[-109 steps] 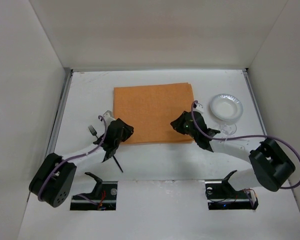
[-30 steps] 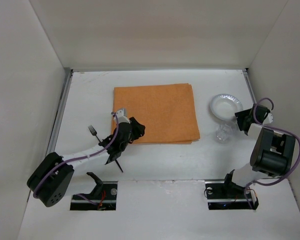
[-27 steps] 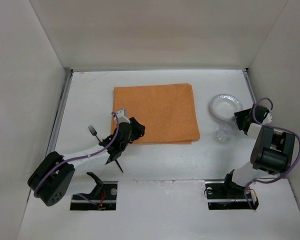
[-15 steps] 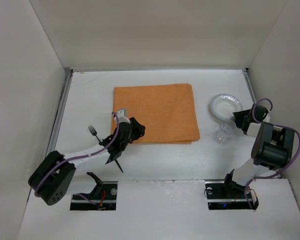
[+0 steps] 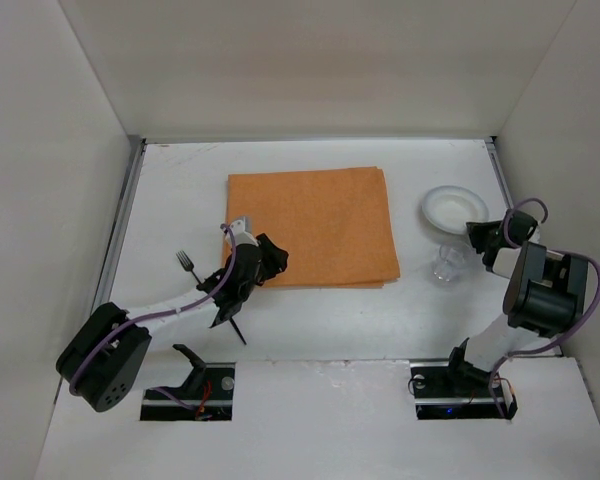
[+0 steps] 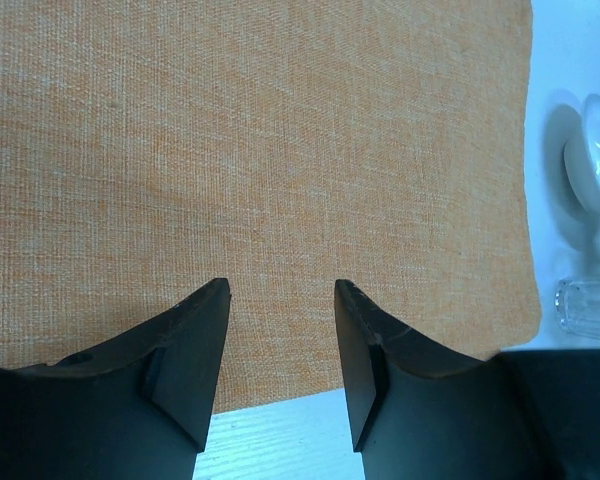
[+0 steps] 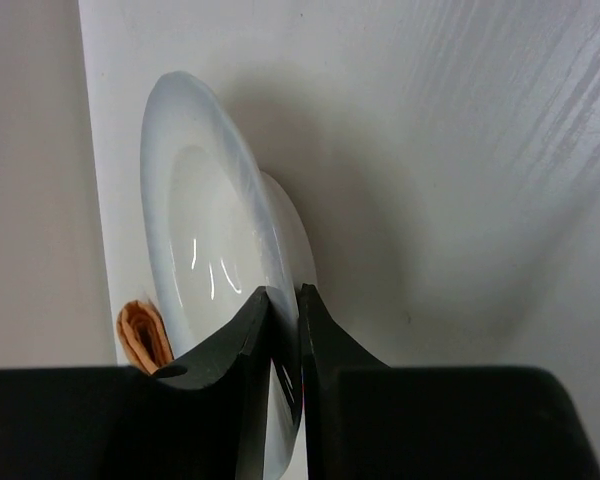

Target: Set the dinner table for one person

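Observation:
The dinner table (image 5: 310, 320) is a flat white top with thin side rails. An orange cloth mat (image 5: 315, 227) lies on its middle and fills the left wrist view (image 6: 260, 150). A white plate (image 5: 450, 207) sits at the right; my right gripper (image 5: 477, 234) is shut on its near rim, seen edge-on in the right wrist view (image 7: 215, 250). A clear glass (image 5: 446, 266) stands just in front of the plate. My left gripper (image 6: 280, 340) is open and empty over the mat's near left edge (image 5: 270, 255). A black fork (image 5: 187, 264) lies left of it.
A black knife (image 5: 232, 322) lies under the left arm. White walls close in the table on three sides. The plate (image 6: 595, 150) and the glass (image 6: 587, 308) also show at the right edge of the left wrist view.
My right gripper has closed in on the plate's near rim and gripped it; the plate looks shifted slightly. The left arm has not moved in the last second.

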`<action>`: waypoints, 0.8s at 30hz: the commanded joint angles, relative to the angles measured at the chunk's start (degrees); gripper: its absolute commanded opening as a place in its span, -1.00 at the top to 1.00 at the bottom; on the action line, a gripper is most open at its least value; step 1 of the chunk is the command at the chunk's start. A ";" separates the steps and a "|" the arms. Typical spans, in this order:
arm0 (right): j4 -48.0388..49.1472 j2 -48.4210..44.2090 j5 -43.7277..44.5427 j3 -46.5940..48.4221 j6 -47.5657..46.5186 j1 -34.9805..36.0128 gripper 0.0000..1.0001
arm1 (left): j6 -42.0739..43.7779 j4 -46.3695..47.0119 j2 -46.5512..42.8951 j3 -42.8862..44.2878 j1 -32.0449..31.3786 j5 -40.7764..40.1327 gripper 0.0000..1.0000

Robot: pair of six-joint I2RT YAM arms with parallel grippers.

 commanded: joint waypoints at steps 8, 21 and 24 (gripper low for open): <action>8.29 -13.93 -2.02 3.22 0.05 -1.81 0.90 | 0.37 3.52 -2.03 -1.12 0.34 -0.95 0.13; 4.16 -21.60 -0.11 6.73 -2.84 29.71 0.88 | -0.07 3.70 -6.69 -3.58 4.11 -1.21 0.14; 4.69 -17.92 3.06 6.64 -2.23 39.12 0.88 | 0.45 2.91 -8.36 -3.93 4.90 -2.09 0.14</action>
